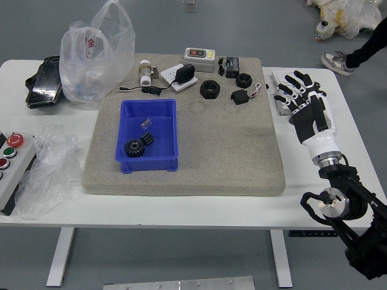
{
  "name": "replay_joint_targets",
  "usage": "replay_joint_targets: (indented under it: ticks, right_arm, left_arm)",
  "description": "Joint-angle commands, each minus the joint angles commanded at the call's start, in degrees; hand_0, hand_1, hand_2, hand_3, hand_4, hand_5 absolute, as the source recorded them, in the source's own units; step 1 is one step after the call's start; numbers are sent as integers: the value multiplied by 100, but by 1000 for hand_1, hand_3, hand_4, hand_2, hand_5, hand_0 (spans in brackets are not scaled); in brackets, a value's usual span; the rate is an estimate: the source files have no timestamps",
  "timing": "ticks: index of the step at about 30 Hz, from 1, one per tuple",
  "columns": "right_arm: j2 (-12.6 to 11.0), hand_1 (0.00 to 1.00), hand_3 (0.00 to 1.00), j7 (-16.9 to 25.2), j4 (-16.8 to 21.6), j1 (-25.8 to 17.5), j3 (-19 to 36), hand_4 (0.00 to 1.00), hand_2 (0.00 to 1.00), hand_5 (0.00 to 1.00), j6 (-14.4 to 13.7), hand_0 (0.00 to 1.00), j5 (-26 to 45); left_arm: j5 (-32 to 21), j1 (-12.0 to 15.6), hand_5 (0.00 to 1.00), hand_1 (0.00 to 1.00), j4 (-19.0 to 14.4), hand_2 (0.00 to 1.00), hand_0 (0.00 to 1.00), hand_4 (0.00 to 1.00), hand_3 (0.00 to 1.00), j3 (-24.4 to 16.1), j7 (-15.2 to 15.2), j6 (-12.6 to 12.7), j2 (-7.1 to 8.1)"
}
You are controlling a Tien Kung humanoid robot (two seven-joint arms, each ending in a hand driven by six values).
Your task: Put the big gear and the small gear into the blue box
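1. Together, the big gear [135, 148] and small gear [147, 139] lie in the blue box [149, 164].
2. The right hand [311, 113] hovers over the table [242, 211] at right, fingers spread apart.
3. A person's shoe [337, 63] shows beyond the table.

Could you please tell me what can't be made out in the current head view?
In the head view:
- Left hand and arm: outside the picture.
- Person: cut off by the right edge; only a leg and shoe show.
- Pale item at the table's right: partly covered by the right hand.
- Button panel: cut off by the left edge.
- Small shiny piece in the blue box: too small to identify.
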Motion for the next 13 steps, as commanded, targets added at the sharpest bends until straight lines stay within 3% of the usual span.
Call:
replay_joint_targets:
  ticks: [13]
  right_arm:
    - [3, 613, 658, -10, -13, -42, 37, 726, 653, 450, -9, 503, 8]
  left_arm:
    - [-129, 48, 362, 577, 4, 572, 657, 678, 713, 66, -36, 34, -42]
